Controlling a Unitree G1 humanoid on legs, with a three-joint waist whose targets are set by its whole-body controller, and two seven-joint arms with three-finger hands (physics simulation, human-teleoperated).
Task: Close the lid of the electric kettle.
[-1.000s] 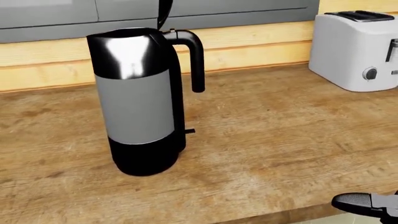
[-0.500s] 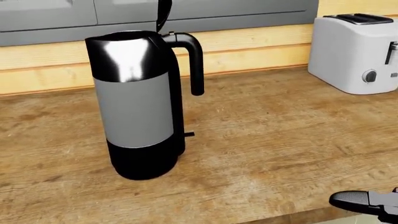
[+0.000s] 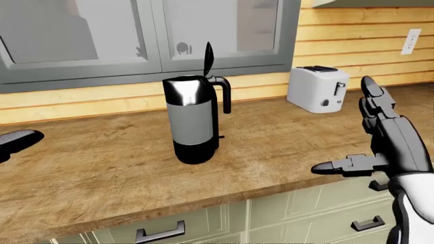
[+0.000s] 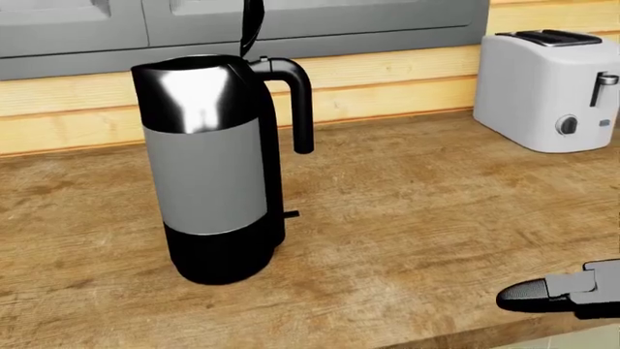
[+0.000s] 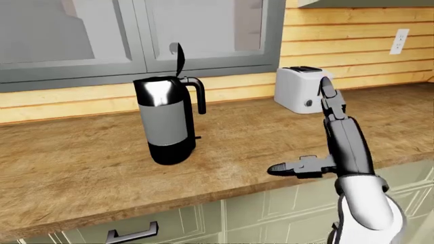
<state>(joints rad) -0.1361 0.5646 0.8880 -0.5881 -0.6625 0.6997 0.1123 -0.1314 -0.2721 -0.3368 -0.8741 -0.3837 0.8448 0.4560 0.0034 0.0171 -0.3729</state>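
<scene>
Kettle (image 3: 193, 119) stands upright mid-counter (image 3: 102, 173), its lid (image 3: 207, 59) hinged straight up, so the task is not yet done. Right robot hand (image 3: 380, 137) hovers well apart to the right, fingers spread wide and empty, seemingly readied to reach. Left robot hand (image 3: 17, 141) barely shows; its state can't be told. Toaster (image 3: 315, 89) sits beyond. No readable labels.

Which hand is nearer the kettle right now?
Hard to call. The left hand shows only at the left-eye view's left edge, well to the left of the kettle; the right hand is raised well to its right. Neither touches it.
</scene>
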